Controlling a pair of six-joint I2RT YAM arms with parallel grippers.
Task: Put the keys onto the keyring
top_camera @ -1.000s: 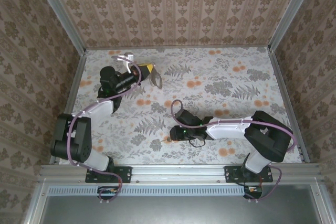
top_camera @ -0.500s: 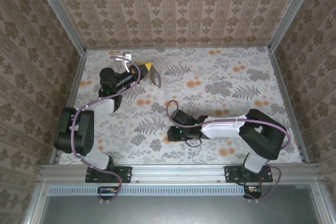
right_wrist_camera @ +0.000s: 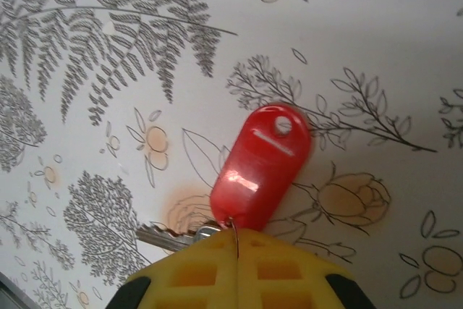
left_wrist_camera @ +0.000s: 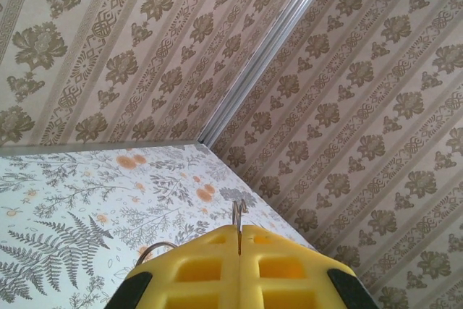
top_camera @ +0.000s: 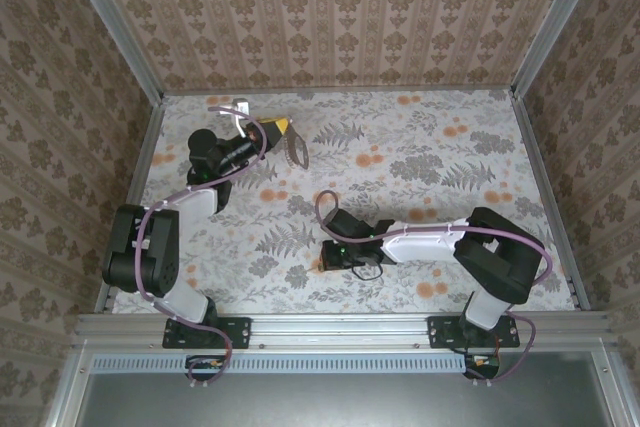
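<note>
left gripper [left_wrist_camera: 239, 231] pinching grey-brown oval metal keyring [top_camera: 297, 151]; right gripper [right_wrist_camera: 237, 235] pinching small wire ring joining red plastic tag and metal key [right_wrist_camera: 260, 164] | risk: shallow hold; key may slip

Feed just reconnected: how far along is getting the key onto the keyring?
Done: the left end effector grips the keyring. In hand: the right end effector is shut on the small ring of the red-tagged key, which lies on the table. Left: lift it and thread it on.

Top external: overhead from near edge, down on fern-printed white table [top_camera: 450, 137]; left wrist: low, facing brown damask-patterned wall [left_wrist_camera: 376, 70] corner; right wrist: close above same table.
</note>
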